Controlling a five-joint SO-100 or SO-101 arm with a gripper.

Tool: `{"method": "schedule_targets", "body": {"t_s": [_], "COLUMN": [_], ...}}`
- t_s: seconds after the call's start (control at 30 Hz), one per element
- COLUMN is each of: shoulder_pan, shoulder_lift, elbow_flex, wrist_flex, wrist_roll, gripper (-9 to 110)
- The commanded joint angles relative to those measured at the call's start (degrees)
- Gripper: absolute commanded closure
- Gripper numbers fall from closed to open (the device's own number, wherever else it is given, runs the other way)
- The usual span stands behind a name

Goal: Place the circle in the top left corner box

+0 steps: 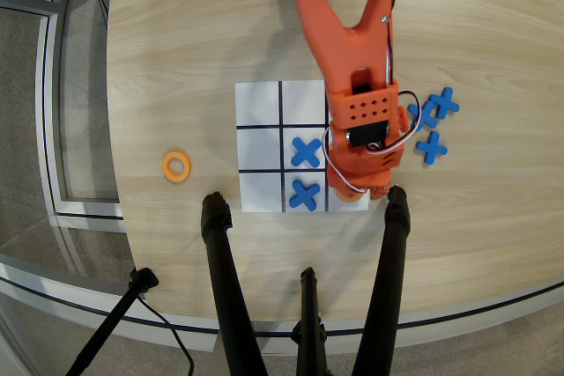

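Observation:
One orange ring, the circle [177, 165], lies flat on the wooden table, left of the white 3x3 sheet [261, 191]. The sheet's top left corner cell [257, 105], as the overhead view shows it, is bare white. My orange arm reaches down from the top edge and covers the sheet's right column. My gripper [363, 189] sits over the bottom right cell, far from the ring. Its jaws are hidden under the wrist body, part open, and I cannot tell whether they hold anything.
Blue X pieces lie in the centre cell [306, 151] and the bottom middle cell [304, 194]. Three more blue X pieces [431, 147] lie on the table right of the sheet. Black tripod legs [225, 288] cross the table's near edge.

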Motion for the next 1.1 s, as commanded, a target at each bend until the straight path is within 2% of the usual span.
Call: {"method": "schedule_targets", "body": {"t_s": [0.0,0.2,0.57,0.63,0.73,1.07], "shoulder_pan": [0.88,0.97,2.81,3.78,4.13,6.59], "shoulder_lift": [8.26,30.32,92.20,96.86,102.30,113.12], "elbow_flex": [-1.05,10.37,66.80,71.28,76.03,76.64], "wrist_flex": [3.34,17.14,25.66,27.95,30.94,53.70], "wrist_roll": [-1.05,-3.08,-12.66,-13.97,-14.24,-16.61], "gripper": [89,89,89,90,102,102]}}
